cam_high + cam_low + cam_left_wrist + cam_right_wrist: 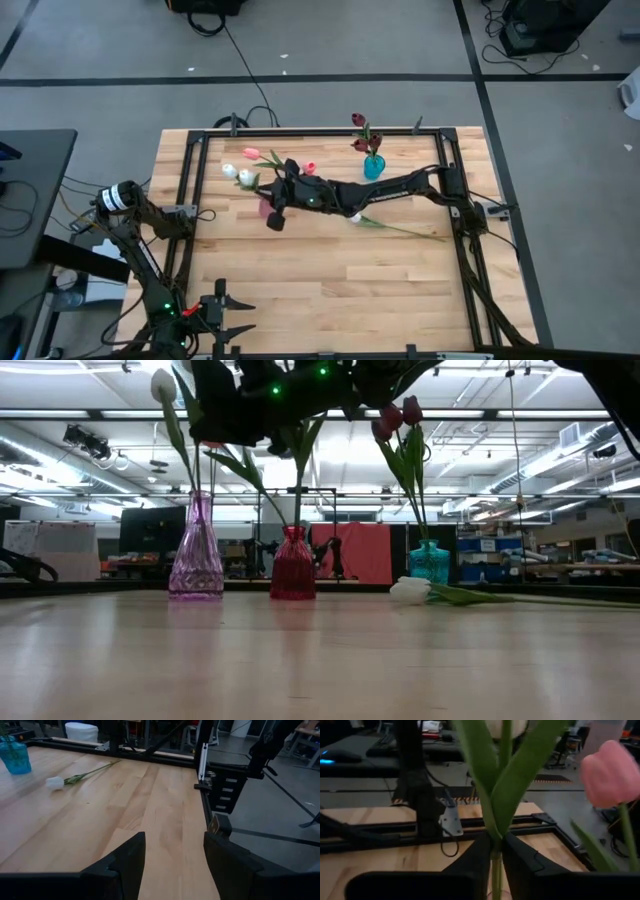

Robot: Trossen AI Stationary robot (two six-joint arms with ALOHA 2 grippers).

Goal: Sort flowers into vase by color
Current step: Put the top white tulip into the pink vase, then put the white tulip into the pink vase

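Stem (496,840) of a white tulip is being pinched between the closed fingers of the right gripper (495,851), apparently above the red vase (293,565); it should be lowered vertically. The left gripper (172,855) is being held open near the table's front edge.

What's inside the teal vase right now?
The teal vase holds dark maroon tulips on green stems, seen in high and low views. Exact count unclear; the vase bottom is visible.
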